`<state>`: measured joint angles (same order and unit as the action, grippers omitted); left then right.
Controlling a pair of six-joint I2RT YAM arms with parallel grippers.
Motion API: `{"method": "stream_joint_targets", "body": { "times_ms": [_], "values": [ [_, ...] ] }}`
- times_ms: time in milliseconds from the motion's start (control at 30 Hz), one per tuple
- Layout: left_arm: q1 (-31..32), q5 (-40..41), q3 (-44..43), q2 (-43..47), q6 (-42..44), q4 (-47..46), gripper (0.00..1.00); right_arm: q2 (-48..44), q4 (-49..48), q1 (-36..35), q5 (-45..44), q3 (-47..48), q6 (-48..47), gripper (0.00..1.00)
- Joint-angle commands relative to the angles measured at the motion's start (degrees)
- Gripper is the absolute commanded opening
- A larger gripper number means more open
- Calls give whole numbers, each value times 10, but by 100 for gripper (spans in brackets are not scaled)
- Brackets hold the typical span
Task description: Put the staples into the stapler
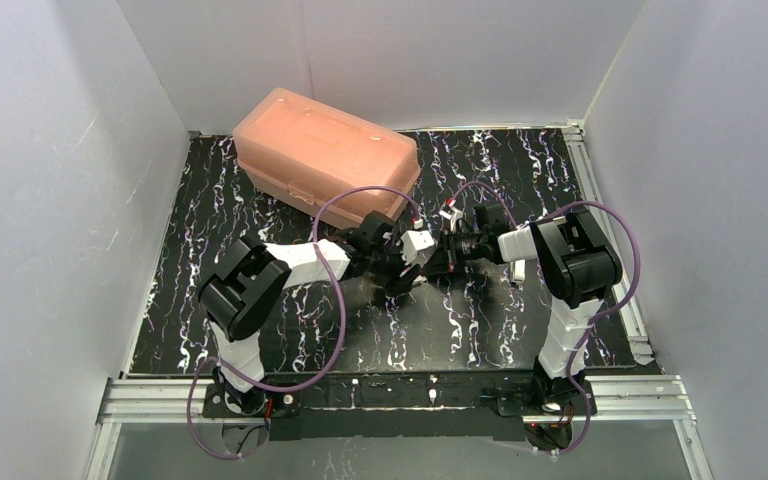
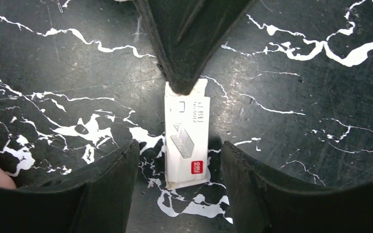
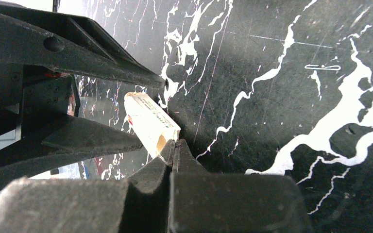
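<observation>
2 claws meet at 1 small white staple box (image 2: 186, 141), which lies flat on the black marbled desk (image 2: 296, 160) near its middle. the left claw (image 2: 179, 145) stands open, with a finger on each side of the box and neither touching it. the right claw (image 3: 173, 145) is closed, its joined tips against the box's far end (whether a cardboard flap is nipped between them i cannot tell). as i judge it, the task is at an early step: the box does not look opened yet, no loose strip of staples shows, and what seems to be the stapler, small and white, lies by the right arm. a pink lidded case (image 1: 325, 155) sits at the back of the desk. left to do: open the box, draw out a strip, open the stapler, seat the strip.
</observation>
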<state>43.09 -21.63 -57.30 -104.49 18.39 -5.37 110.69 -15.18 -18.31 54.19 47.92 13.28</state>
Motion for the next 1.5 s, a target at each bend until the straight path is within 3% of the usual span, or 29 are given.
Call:
{"method": "stream_joint_targets", "body": {
  "times_ms": [0, 167, 633, 967, 1233, 1467],
  "values": [
    [-1, -3, -25, -37, 11, 74, 62, 8, 21, -5, -15, 7, -20, 1],
    [13, -7, -50, -57, 13, 79, 60, 5, 26, -5, -14, 9, -23, 1],
    [21, 15, -26, -49, 33, 103, 37, -20, 38, 3, -25, 3, -38, 1],
    [21, 21, -9, -28, 42, 112, 36, -36, 32, 17, -32, -9, -40, 1],
    [21, 24, -7, -29, 48, 118, 26, -34, 38, 22, -34, -11, -48, 1],
    [20, 27, -4, -22, 56, 129, 28, -39, 43, 31, -36, -12, -52, 1]
  ]
}}
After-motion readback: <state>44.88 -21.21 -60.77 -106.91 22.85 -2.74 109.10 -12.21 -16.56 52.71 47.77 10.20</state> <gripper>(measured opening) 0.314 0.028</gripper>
